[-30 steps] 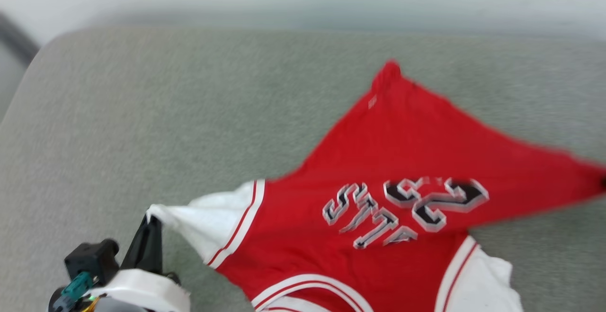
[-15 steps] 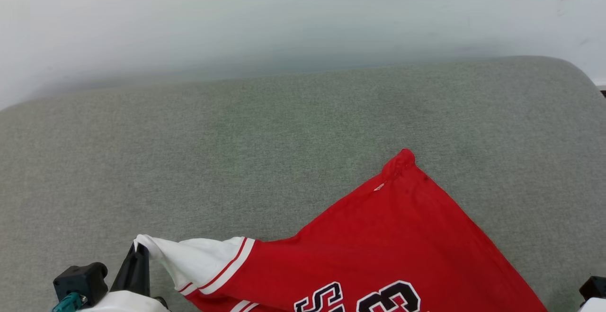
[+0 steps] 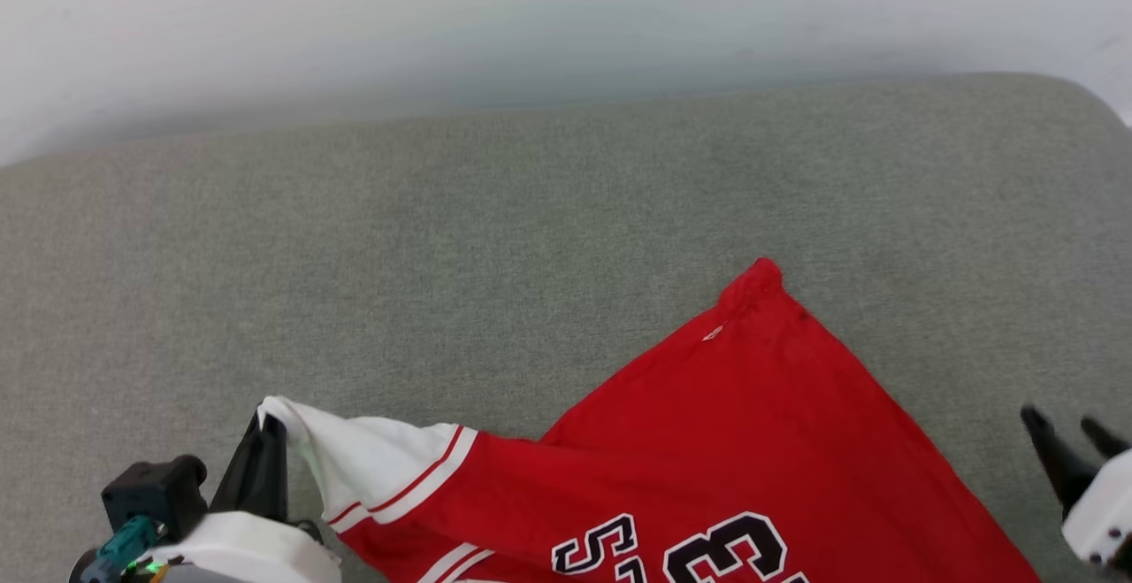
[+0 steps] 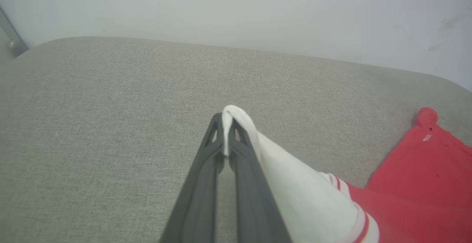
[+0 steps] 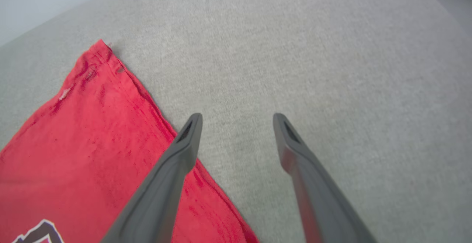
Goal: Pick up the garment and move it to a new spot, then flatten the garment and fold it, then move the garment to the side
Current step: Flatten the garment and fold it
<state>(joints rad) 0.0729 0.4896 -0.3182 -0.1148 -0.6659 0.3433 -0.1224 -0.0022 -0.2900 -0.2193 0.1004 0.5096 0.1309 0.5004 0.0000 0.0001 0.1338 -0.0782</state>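
The garment (image 3: 725, 441), a red jersey with black white-outlined lettering and a white sleeve (image 3: 363, 459) with red stripes, lies spread on the grey-green cushion, running off the bottom of the head view. My left gripper (image 3: 270, 428) at the lower left is shut on the tip of the white sleeve (image 4: 239, 121); in the left wrist view the cloth bulges between the closed fingers (image 4: 225, 132). My right gripper (image 3: 1066, 433) at the right edge is open, with nothing between its fingers (image 5: 238, 119), just right of the garment's red edge (image 5: 110, 132).
The grey-green upholstered cushion (image 3: 495, 247) stretches wide behind and left of the garment. A pale wall (image 3: 531, 17) rises behind its far edge. The cushion's rounded corner (image 3: 1074, 101) lies at the upper right.
The right gripper has let go of the garment's corner and now stands open beside it. The head camera has tilted, shifting the whole picture. The left gripper still holds the sleeve.
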